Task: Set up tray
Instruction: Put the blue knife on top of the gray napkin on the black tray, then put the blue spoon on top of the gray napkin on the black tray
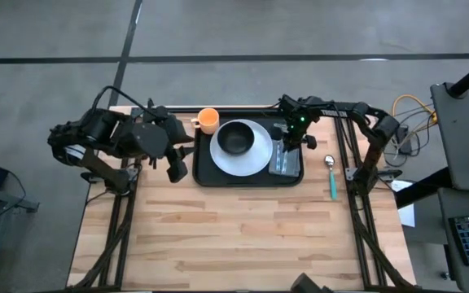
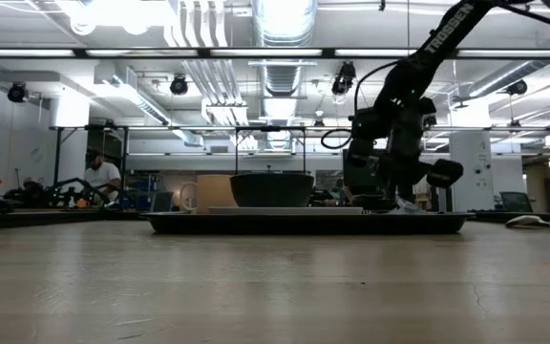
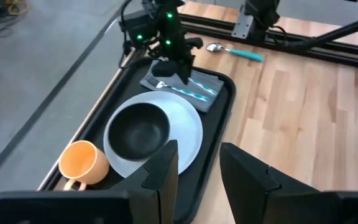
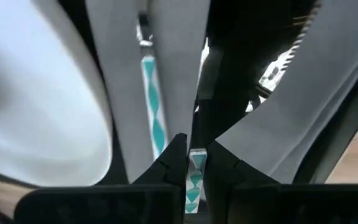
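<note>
The black tray (image 1: 203, 167) lies at the table's far middle. On it are a white plate (image 1: 255, 159) with a black bowl (image 1: 234, 138), an orange cup (image 1: 208, 120) at its far left corner, and a grey napkin (image 1: 284, 163) on its right part. One teal-patterned utensil (image 4: 151, 106) lies on the napkin. My right gripper (image 4: 194, 149) is low over the napkin (image 3: 211, 87), shut on a second utensil. My left gripper (image 3: 197, 168) hangs above the table left of the tray, open and holding nothing. My right gripper pinches a teal-and-white patterned utensil handle (image 4: 197, 165) between its two fingers. It comes from above, slanting down over the napkin. Which utensil it is, and whether it rests on the napkin, I cannot tell, since the fingers hide the rest.
A spoon with a teal handle (image 1: 330, 177) lies on the wood right of the tray, near the right arm's base frame (image 1: 355, 167). The near half of the table (image 1: 243, 236) is bare wood. A person sits far off in the room (image 2: 101, 177).
</note>
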{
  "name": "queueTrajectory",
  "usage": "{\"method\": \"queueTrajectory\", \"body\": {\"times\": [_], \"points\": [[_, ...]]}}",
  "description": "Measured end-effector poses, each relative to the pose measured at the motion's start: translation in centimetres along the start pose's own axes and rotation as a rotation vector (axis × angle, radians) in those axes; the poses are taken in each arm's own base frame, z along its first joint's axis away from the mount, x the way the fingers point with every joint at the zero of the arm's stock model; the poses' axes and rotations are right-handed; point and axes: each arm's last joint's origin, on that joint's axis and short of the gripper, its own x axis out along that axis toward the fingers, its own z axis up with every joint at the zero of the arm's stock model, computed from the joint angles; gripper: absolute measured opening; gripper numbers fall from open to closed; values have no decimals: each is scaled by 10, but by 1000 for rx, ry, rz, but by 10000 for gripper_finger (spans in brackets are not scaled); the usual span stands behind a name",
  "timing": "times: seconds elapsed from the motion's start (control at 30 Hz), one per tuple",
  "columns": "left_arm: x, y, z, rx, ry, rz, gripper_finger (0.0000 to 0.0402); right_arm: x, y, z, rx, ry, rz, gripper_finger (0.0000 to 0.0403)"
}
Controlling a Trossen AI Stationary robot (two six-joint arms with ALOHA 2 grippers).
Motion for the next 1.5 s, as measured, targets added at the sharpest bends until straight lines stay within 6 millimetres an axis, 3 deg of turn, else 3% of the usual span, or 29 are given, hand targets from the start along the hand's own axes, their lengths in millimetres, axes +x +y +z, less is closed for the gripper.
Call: {"method": "queueTrajectory", "body": {"times": [0.23,0.6,0.97,1.3,1.4,1.5], "points": [[0,-1,0,6,8,-17,100,-3,-5,12,10,-46,9,15],[1,-1,0,67,8,-17,100,-3,-3,12,-6,-54,16,15],[1,-1,0,86,8,-17,100,-3,-3,12,3,-55,22,77],[1,-1,0,99,8,-16,100,-2,-1,10,-11,-46,28,61],[1,-1,0,116,7,-14,100,-4,2,0,-69,-26,22,59],[1,1,1,99,-10,34,100,-18,5,-29,-162,-101,-58,58]]}}
